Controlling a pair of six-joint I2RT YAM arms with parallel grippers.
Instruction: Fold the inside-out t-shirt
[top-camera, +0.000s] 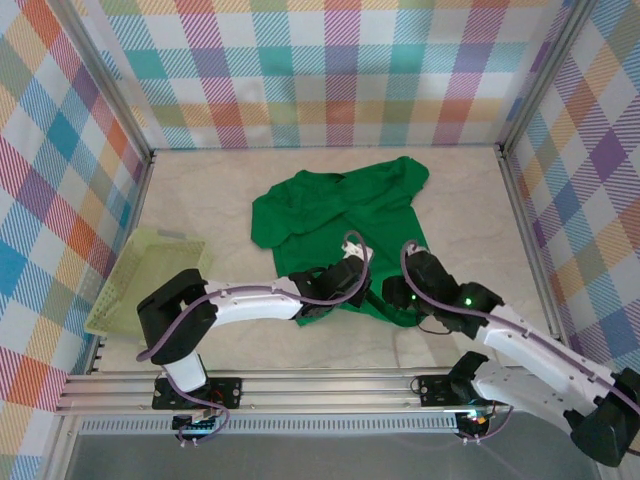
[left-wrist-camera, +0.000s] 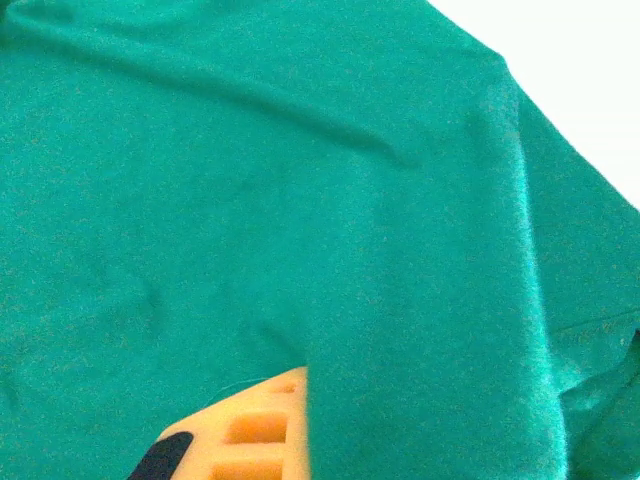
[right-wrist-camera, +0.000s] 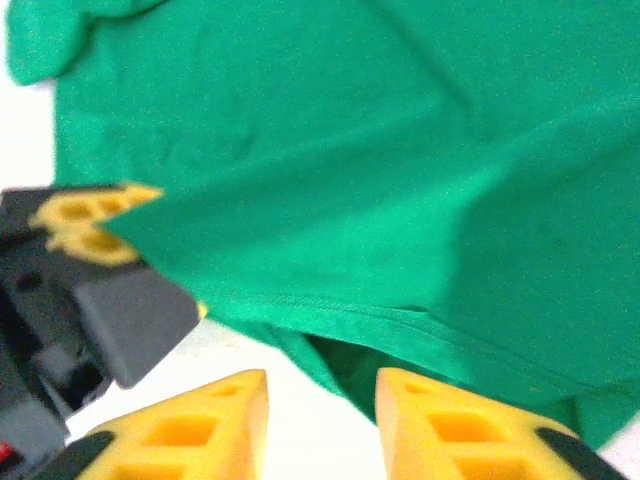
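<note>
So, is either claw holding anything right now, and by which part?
The left claw is shut on the bright green cloth t-shirt, pinching its near edge. The right claw is open, holding nothing.

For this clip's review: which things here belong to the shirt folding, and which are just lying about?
Part of the job:
green t-shirt, rumpled on the table
left gripper, shut on the cloth
right gripper, open at the near hem

Lying about:
pale mesh basket at the table's left side, apart from the shirt
</note>
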